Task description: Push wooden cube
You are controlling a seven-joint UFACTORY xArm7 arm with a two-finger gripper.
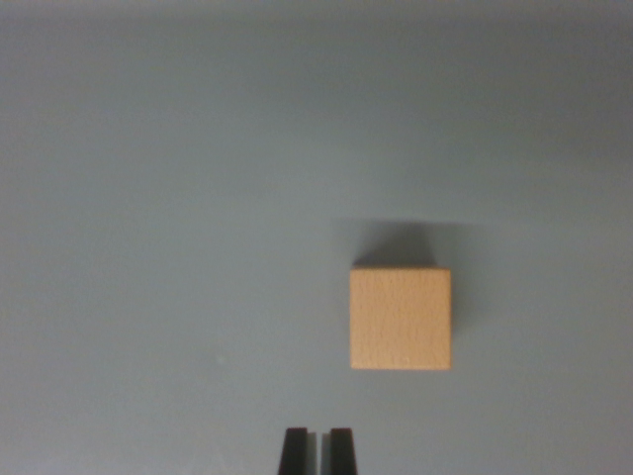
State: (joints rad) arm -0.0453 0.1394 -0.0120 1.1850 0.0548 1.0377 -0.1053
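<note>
Gripper (316, 450) tips nearly pinched together and empty at bottom edge, wooden cube (401, 319) just up-right on the table (148, 198); we judge it light, rigid, slide-prone, so push flat mid-face.

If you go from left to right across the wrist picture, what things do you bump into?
Plain grey table surface → two dark gripper fingers, close together at the bottom edge → light square wooden cube.

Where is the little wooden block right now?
In the wrist view, the wooden cube sits on the plain grey surface, right of centre, just above and to the wrist view's right of the gripper, not touching it.
</note>
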